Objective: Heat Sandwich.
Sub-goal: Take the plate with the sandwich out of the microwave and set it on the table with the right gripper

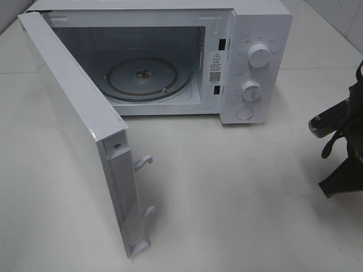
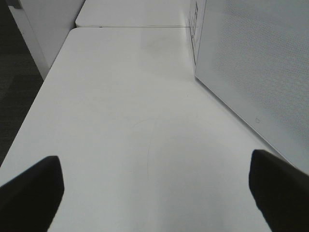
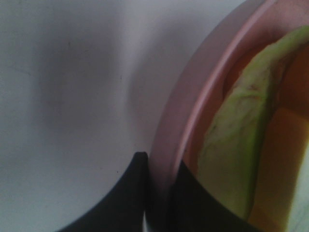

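In the right wrist view the right gripper (image 3: 157,193) has its fingers (image 3: 123,203) narrowed onto the rim of a pink plate (image 3: 188,111), one finger outside the rim and one inside. On that plate lies the sandwich (image 3: 231,159), a pale yellow-green slab with an orange layer beside it, close to the pinched rim. The white counter (image 3: 63,96) lies beyond the plate. In the high view only part of the right arm (image 1: 340,141) shows at the right edge; plate and sandwich are out of that view.

The left gripper (image 2: 154,191) has its fingers (image 2: 31,191) spread wide over bare counter, holding nothing, with the outer face of the microwave door (image 2: 256,67) beside it.

Farther back, the white microwave (image 1: 249,62) stands with its door (image 1: 74,124) swung fully open. The glass turntable (image 1: 144,76) inside carries nothing. Two dials (image 1: 258,56) sit on the front panel.
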`<state>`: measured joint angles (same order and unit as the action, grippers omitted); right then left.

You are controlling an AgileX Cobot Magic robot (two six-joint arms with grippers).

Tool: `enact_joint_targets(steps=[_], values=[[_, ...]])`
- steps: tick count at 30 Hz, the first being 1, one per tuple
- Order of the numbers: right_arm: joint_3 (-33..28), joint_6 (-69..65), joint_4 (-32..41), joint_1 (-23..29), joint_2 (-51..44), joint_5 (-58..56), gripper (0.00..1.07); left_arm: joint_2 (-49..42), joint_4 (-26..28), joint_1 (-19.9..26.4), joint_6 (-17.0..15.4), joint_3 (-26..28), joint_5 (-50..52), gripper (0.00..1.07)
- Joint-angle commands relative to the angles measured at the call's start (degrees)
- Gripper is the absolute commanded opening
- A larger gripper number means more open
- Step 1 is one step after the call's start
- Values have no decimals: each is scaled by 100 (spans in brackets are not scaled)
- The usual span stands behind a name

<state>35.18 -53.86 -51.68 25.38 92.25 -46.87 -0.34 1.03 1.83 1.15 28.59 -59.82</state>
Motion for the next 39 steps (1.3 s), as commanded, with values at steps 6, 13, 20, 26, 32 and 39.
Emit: enact_joint_targets(steps=[6, 13, 20, 26, 32, 39], values=[[29, -355, -395, -435, 470, 332, 1, -143, -17, 29, 0, -23, 52, 98], [69, -561, -561, -487, 808, 458, 1, -143, -17, 29, 0, -23, 52, 98], [109, -659, -613, -487, 1255, 653, 2, -143, -17, 29, 0, -23, 52, 98], [109, -733, -613, -487, 1266, 751, 4, -143, -17, 29, 0, -23, 52, 98], [109, -733, -613, -487, 1266, 745, 7, -143, -17, 29, 0, -23, 52, 98], [109, -728, -579, -487, 1215, 739, 20, -143, -17, 29, 0, -23, 52, 98]])
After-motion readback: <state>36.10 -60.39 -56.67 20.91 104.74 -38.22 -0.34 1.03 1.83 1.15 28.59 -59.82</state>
